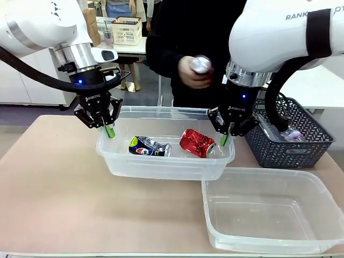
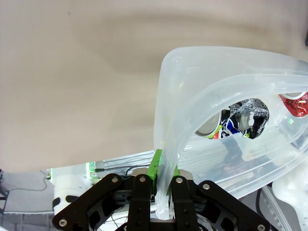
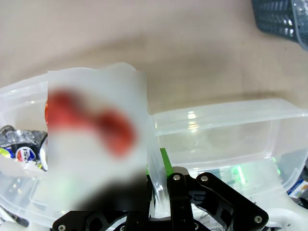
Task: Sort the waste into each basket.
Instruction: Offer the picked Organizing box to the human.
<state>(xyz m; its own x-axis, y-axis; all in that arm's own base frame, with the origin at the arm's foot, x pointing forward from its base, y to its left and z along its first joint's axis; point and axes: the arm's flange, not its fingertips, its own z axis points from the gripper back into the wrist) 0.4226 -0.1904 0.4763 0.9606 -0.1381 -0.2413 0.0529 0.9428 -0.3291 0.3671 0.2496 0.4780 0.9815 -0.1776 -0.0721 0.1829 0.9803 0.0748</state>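
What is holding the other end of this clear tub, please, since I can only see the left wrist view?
Observer: The right gripper is shut on the rim of the clear tub at its right end, next to the red can.
Operator: Thank you. Is there a second tub anywhere?
Observer: Yes, an empty clear tub sits on the table, nearer the robot and to the right.
Operator: And where is the person, please?
Observer: At the far side of the table. One hand holds a silver can up beyond the first tub.
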